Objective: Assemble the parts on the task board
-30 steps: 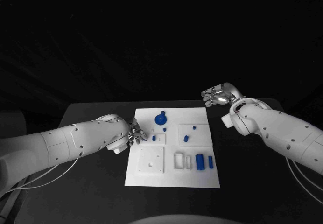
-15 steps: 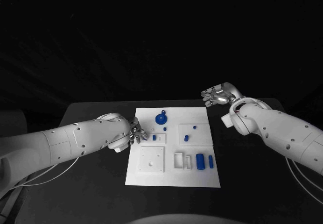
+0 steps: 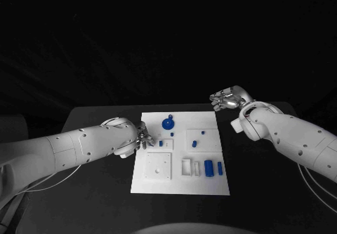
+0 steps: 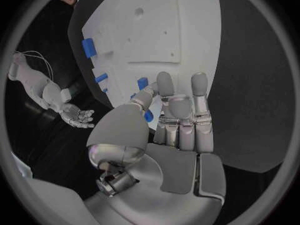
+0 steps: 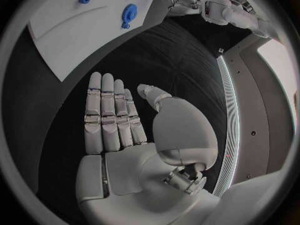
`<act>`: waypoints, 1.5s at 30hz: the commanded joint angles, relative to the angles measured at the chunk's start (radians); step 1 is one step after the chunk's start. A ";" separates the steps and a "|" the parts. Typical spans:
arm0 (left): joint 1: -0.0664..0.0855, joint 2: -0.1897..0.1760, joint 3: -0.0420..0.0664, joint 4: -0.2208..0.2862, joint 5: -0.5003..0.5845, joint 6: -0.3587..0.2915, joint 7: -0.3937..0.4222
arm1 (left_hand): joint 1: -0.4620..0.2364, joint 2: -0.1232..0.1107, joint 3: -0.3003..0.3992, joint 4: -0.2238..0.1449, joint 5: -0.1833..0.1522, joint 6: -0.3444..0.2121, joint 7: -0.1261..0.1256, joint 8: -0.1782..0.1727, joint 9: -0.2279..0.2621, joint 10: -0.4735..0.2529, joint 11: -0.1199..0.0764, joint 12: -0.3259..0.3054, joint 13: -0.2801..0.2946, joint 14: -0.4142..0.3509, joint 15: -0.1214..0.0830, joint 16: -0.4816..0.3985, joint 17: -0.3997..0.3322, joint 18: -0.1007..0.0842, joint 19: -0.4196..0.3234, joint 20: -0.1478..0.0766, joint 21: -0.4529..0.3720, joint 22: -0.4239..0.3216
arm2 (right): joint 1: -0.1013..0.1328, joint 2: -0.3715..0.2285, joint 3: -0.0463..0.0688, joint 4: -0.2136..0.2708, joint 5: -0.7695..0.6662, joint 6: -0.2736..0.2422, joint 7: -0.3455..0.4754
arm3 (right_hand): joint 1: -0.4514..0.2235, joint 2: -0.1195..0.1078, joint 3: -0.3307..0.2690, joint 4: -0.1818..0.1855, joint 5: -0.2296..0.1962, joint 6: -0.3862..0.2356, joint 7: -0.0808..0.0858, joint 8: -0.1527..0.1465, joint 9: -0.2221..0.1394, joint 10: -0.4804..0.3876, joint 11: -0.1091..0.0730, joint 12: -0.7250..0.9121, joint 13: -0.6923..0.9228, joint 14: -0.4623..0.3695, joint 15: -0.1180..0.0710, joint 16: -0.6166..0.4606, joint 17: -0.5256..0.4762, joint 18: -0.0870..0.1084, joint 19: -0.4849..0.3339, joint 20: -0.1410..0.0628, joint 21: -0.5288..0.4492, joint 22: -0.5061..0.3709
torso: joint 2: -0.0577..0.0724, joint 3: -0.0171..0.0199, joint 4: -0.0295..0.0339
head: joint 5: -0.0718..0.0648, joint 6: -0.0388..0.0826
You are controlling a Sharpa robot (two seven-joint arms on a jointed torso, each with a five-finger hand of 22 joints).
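The white task board (image 3: 181, 183) lies in the middle of the black table. On it are a round blue part (image 3: 168, 124), small blue parts (image 3: 195, 144) and two blue blocks (image 3: 208, 168) near its right side. My left hand (image 3: 142, 138) hovers at the board's left edge, fingers nearly closed at a small blue part (image 4: 142, 82). My right hand (image 3: 226, 100) is beyond the board's far right corner, apart from it. It lies flat and empty (image 5: 115, 115), with the board (image 5: 75, 35) and round part (image 5: 129, 11) ahead of it.
White raised blocks with holes and slots (image 3: 158, 166) stand on the board's near half. Bare black table (image 3: 91, 195) stretches to both sides of the board. The table's far edge runs just behind the right hand.
My left forearm has shifted very slightly; both hands and all parts stay where they were.
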 commanded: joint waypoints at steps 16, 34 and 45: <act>-0.020 0.020 -0.007 0.010 -0.047 0.058 0.014 | -0.006 0.018 -0.006 0.016 -0.012 0.174 -0.109 0.002 0.004 0.031 -0.026 0.015 0.011 0.000 -0.004 0.017 0.010 -0.015 -0.004 0.000 0.008 0.018 | 0.000 0.000 0.001 0.000 -0.006 0.010 0.005 | -0.008 -0.002 0.009 -0.003 0.015 0.001 0.005 -0.003 0.000 -0.002 0.004 -0.002 -0.001 0.003 0.000 -0.005 -0.002 0.001 -0.008 0.002 0.005 -0.001 | 0.000 -0.0008 0.0006 | -0.001 -0.002; -0.020 0.021 -0.007 0.009 -0.058 0.086 0.016 | -0.010 0.019 -0.009 0.024 -0.015 0.181 -0.113 0.009 0.006 0.031 -0.029 0.027 0.025 0.001 -0.003 0.041 0.042 -0.015 -0.005 0.002 0.013 0.018 | -0.001 -0.003 0.001 -0.004 -0.006 0.011 0.006 | -0.009 -0.003 0.012 -0.005 0.024 0.001 0.005 -0.003 0.000 -0.002 0.004 -0.002 -0.001 0.003 0.000 -0.005 -0.002 0.002 -0.008 0.002 0.005 -0.001 | 0.000 -0.0016 0.0014 | -0.001 -0.005; -0.026 0.024 -0.007 0.004 -0.067 0.098 0.019 | -0.012 0.026 -0.010 0.032 -0.021 0.187 -0.113 0.010 0.000 0.031 -0.029 0.029 0.036 0.000 -0.003 0.046 0.049 -0.015 -0.006 0.002 0.016 0.018 | -0.001 -0.002 0.001 -0.006 -0.006 0.012 0.006 | -0.011 -0.004 0.013 -0.005 0.028 0.001 0.005 -0.003 0.000 -0.002 0.004 -0.002 -0.001 0.003 0.000 -0.006 -0.002 0.002 -0.008 0.002 0.005 -0.001 | 0.000 -0.0018 0.0006 | -0.002 -0.008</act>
